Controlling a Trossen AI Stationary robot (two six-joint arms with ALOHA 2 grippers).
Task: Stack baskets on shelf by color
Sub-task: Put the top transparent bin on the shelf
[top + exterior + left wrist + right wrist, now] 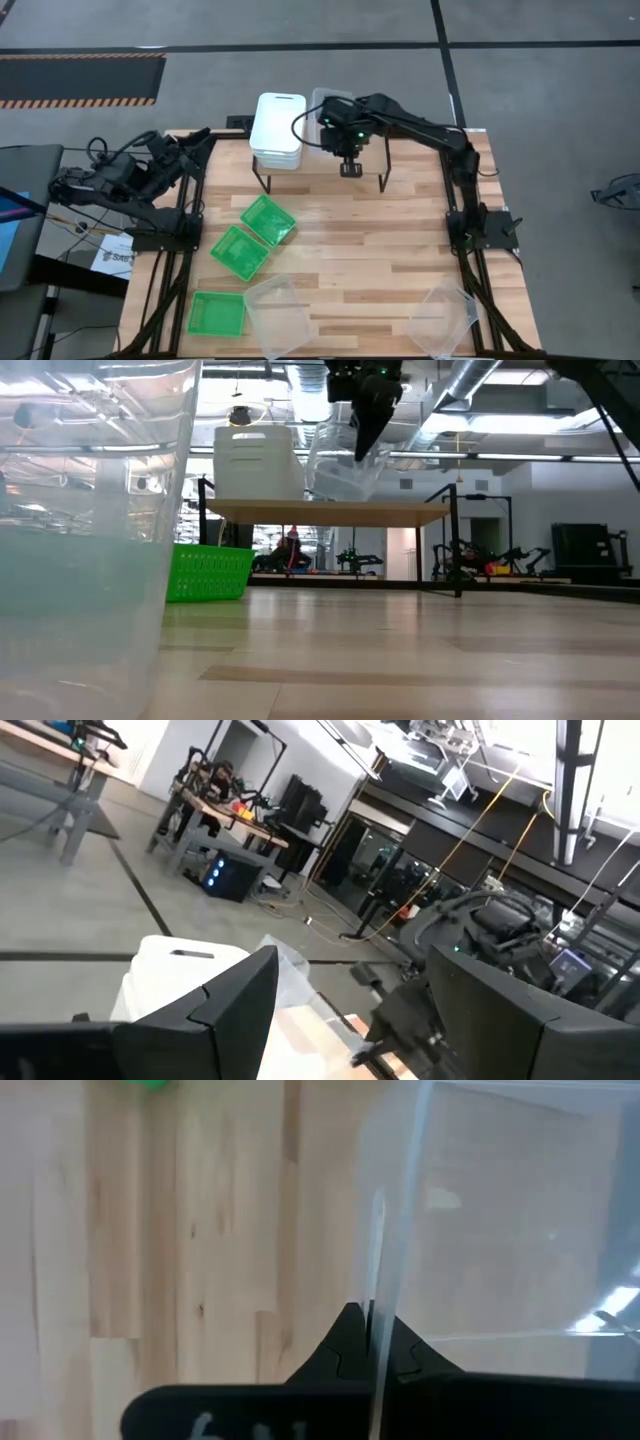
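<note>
A slatted wooden bench (350,270) stands on a grey floor, with the shelf (320,160) at its far edge. The right end effector (350,168) hangs over the shelf with its fingers pressed together on the thin wall of a clear basket (328,108); the right wrist view shows that wall (385,1260) caught between the dark fingertips. In the low view this basket (340,465) sits tilted at shelf-top level, just beside the white stack (258,462). From above, the white stack (278,128) covers the shelf's left part. Three green baskets lie on the bench in front of the shelf: two (268,220) (238,251) touching each other, the third (217,313) nearer the front edge. Two more clear baskets rest at the front, one (280,312) beside the third green one, the other (441,320) well apart to the right. The left end effector (165,150) waits above the bench's far left corner, fingers (230,1010) spread and empty.
</note>
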